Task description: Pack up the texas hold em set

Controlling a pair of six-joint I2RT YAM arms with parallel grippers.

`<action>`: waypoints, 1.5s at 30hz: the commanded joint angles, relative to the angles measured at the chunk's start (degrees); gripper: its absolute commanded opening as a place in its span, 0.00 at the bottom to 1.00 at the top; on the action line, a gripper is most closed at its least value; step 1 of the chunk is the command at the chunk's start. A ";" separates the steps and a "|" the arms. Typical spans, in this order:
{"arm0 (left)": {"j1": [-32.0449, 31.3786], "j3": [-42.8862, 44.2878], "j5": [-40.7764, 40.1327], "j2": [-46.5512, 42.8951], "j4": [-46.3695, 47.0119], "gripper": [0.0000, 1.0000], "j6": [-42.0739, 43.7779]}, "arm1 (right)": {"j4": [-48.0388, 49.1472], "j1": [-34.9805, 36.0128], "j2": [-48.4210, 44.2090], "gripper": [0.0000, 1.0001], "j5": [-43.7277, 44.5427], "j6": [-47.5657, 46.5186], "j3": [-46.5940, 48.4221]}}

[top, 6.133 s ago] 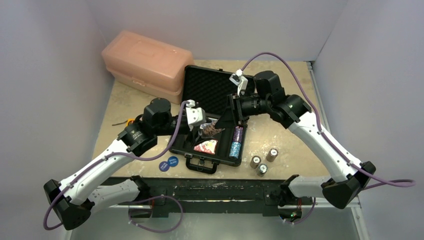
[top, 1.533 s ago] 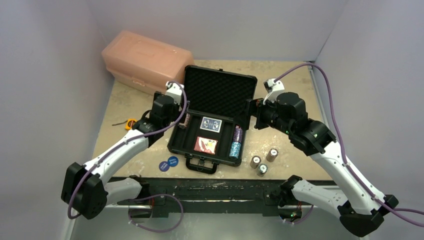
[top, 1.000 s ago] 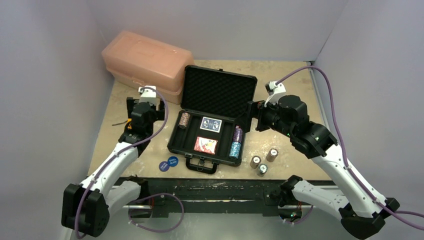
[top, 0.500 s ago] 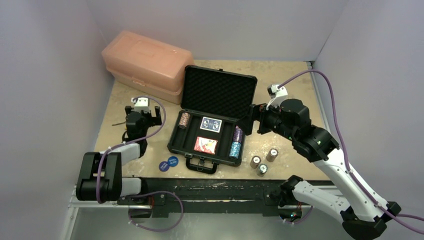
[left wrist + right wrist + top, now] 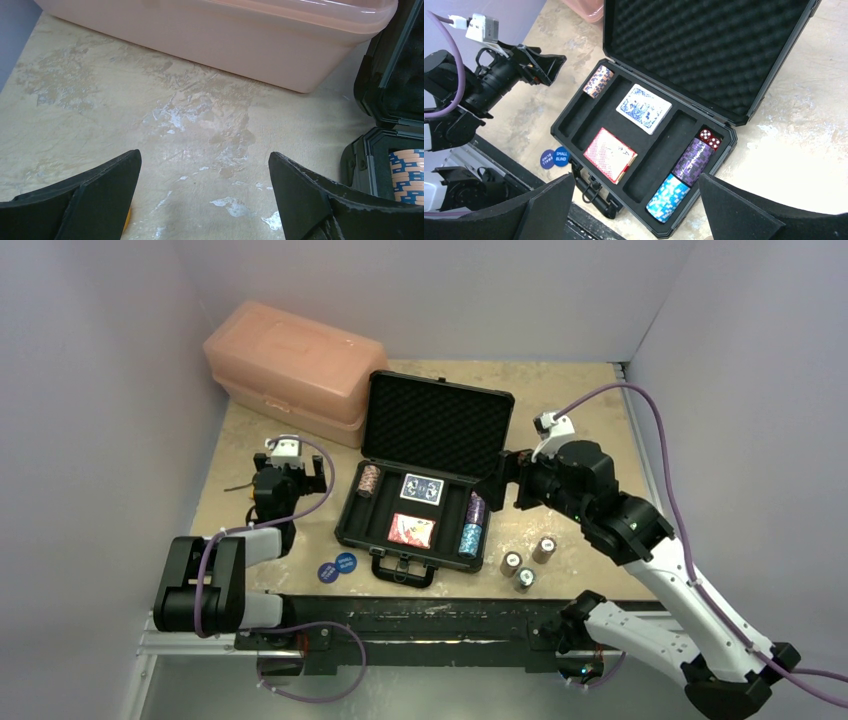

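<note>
The black briefcase (image 5: pixel 349 524) lies open mid-table, lid up. Its foam slots hold a blue deck (image 5: pixel 421 489), a red deck (image 5: pixel 411 530), an orange-and-blue chip stack (image 5: pixel 369 480), a purple stack (image 5: pixel 476 507) and a light-blue stack (image 5: pixel 469 538). Red dice (image 5: pixel 709 137) sit behind the purple stack. Three chip stacks (image 5: pixel 524 565) stand on the table right of the case. Two blue discs (image 5: pixel 337 566) lie at its front left. My left gripper (image 5: pixel 205 155) is open and empty over bare table left of the case. My right gripper (image 5: pixel 636 176) hangs open and empty above the case's right side.
A pink plastic box (image 5: pixel 290 365) stands at the back left, close behind my left gripper (image 5: pixel 302 473). A yellow sliver (image 5: pixel 128 220) shows under the left finger. Walls close the table on three sides. The table's front edge runs just below the case handle (image 5: pixel 403 573).
My left arm has drawn back from the case to the table's left side and folded up. The right arm has eased slightly back and right. Both grippers opened wider.
</note>
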 commanded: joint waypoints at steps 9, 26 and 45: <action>0.23 1.44 0.56 -0.29 4.12 1.00 -0.94 | -0.08 0.09 1.94 0.99 3.13 0.93 1.60; 0.23 1.46 0.56 -0.26 4.17 1.00 -0.89 | -4.56 0.06 3.21 0.99 20.40 9.28 -0.22; 0.23 1.48 0.56 -0.26 4.22 1.00 -0.93 | -11.94 -14.01 8.75 0.99 18.38 19.97 -6.71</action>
